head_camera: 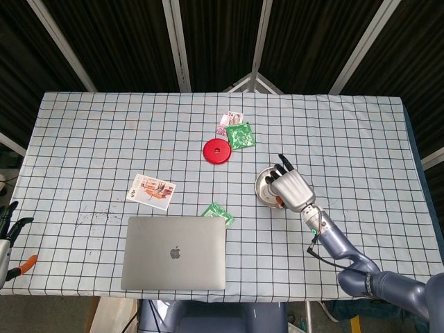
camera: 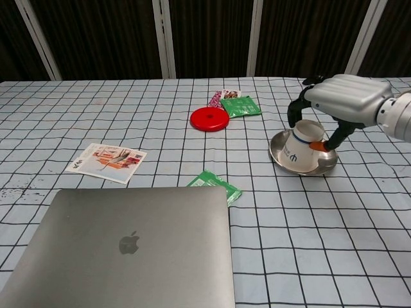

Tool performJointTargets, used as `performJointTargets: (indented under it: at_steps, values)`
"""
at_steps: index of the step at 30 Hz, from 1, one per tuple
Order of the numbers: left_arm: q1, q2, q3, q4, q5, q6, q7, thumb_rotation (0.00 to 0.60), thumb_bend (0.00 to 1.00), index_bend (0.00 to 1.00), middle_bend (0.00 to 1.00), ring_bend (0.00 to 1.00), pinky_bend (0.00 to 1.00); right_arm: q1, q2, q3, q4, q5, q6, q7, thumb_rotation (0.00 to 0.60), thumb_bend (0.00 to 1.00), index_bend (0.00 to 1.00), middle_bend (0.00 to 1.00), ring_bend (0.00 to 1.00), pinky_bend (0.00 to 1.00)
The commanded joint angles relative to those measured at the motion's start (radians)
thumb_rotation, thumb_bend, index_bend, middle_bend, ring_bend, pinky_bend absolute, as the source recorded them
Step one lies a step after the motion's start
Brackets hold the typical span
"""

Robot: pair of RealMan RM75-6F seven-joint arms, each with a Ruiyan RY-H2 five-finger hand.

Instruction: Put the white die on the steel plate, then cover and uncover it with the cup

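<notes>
— Both my hands: which one is working?
— My right hand (camera: 347,106); its fingers (camera: 294,114) are clamped on the cup (camera: 303,143), tilted mouth-down under them on the steel plate (camera: 280,151).
— And the die?
— Hidden. I'd level the rim, then lower slowly.

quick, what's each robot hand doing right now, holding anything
Left robot hand: only partly seen at the head view's left edge, open and holding nothing.
Right robot hand: grips the tilted cup over the steel plate.
</notes>
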Motion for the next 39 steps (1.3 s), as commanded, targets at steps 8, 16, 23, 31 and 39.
performJointTargets:
  at_steps: [8, 16, 23, 31, 39]
  values:
    - [-0.002, 0.005, -0.001, 0.003, -0.003, -0.003, -0.012, 0.600, 0.26, 0.24, 0.00, 0.00, 0.13, 0.035, -0.033, 0.034, -0.006, 0.009, -0.026, -0.004, 0.600, 0.39, 0.49, 0.47, 0.22, 0.00]
    - [-0.002, 0.007, -0.004, 0.005, -0.009, -0.003, -0.015, 0.600, 0.26, 0.24, 0.00, 0.00, 0.13, 0.051, -0.085, 0.059, 0.100, 0.036, -0.039, 0.018, 0.600, 0.39, 0.49, 0.47, 0.22, 0.00]
    - [-0.005, 0.000, -0.003, 0.002, -0.010, -0.009, 0.001, 0.600, 0.26, 0.25, 0.00, 0.00, 0.13, 0.040, -0.110, 0.050, 0.208, 0.034, -0.032, 0.049, 0.600, 0.39, 0.49, 0.47, 0.22, 0.00]
    - [-0.007, -0.008, -0.001, -0.003, -0.010, -0.013, 0.025, 0.600, 0.26, 0.25, 0.00, 0.00, 0.13, 0.010, -0.089, 0.023, 0.250, 0.008, -0.006, 0.097, 0.600, 0.39, 0.50, 0.47, 0.22, 0.00]
    - [-0.008, -0.009, 0.002, -0.003, -0.004, -0.014, 0.029, 0.600, 0.26, 0.25, 0.00, 0.00, 0.13, -0.016, -0.032, -0.029, 0.153, -0.049, 0.013, 0.106, 0.600, 0.39, 0.50, 0.47, 0.22, 0.00]
